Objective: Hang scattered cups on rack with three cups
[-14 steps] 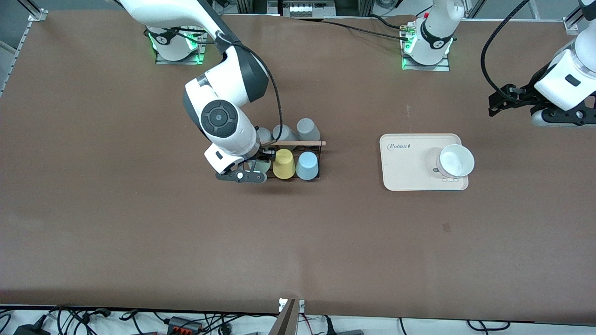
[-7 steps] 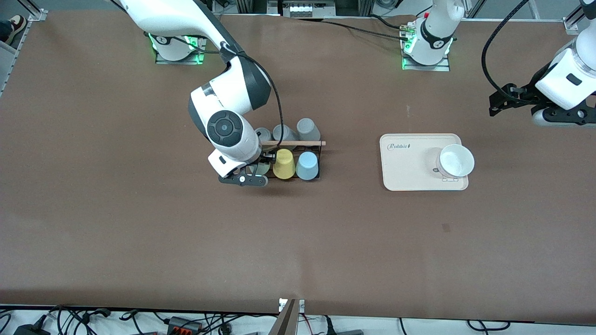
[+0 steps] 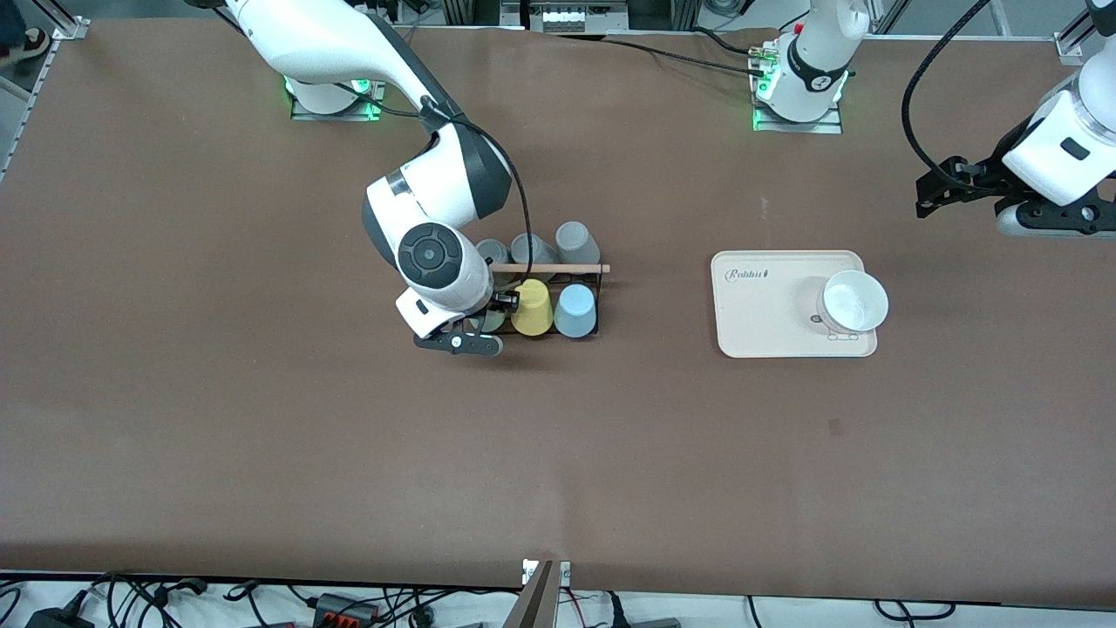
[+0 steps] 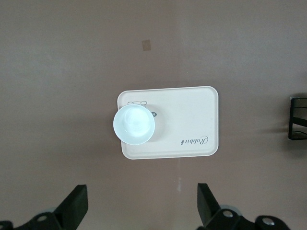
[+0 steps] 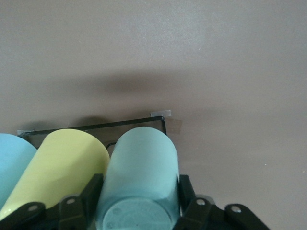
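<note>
The mint green cup (image 5: 139, 182) sits upside down on the rack (image 3: 588, 301), at its end toward the right arm, beside the yellow cup (image 3: 531, 307) and light blue cup (image 3: 575, 310); its long axis runs straight out between the right gripper (image 5: 139, 203) fingers (image 5: 91, 194), which bracket its base and look barely released; compared with a second ago that wrist has shifted slightly and the clamp has begun to ease; the left gripper (image 4: 141, 211) waits spread wide above the counter (image 3: 261, 436) near the tray (image 4: 192, 110).
</note>
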### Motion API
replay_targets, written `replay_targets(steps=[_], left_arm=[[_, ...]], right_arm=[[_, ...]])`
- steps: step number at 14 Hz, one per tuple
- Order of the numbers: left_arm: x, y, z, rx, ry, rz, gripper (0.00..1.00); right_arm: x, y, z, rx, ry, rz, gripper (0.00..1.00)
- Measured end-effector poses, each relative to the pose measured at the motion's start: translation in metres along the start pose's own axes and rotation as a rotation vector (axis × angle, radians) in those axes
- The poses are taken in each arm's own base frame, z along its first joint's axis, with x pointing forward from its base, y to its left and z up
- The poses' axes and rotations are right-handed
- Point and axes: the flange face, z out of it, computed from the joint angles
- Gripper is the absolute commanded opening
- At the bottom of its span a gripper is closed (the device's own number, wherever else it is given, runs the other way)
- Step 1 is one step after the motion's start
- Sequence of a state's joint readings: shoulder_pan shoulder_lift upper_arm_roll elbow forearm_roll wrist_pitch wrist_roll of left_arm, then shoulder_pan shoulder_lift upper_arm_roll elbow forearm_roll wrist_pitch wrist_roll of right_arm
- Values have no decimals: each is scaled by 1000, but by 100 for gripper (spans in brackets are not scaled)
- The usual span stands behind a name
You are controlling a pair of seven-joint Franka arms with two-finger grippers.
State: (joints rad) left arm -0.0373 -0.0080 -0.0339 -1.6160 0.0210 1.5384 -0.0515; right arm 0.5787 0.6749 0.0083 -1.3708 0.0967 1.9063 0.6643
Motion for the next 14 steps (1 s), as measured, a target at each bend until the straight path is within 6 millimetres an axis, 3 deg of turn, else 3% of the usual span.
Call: replay_targets(steps=[2, 6, 8, 11, 14], left_arm=[[0, 0, 0, 0, 0, 0, 100], [0, 0, 0, 0, 0, 0, 100], [0, 0, 0, 0, 0, 0, 100], [0, 0, 0, 0, 1, 0, 100], [0, 0, 0, 0, 1, 0, 100]], right_arm=[[2, 0, -6, 8, 12, 2, 100], [13, 2, -42, 45, 66, 12, 100], [20, 13, -65, 64, 94, 30, 100], [40, 54, -112, 104, 144, 80, 100], [65, 131, -156, 109, 158, 67, 100]])
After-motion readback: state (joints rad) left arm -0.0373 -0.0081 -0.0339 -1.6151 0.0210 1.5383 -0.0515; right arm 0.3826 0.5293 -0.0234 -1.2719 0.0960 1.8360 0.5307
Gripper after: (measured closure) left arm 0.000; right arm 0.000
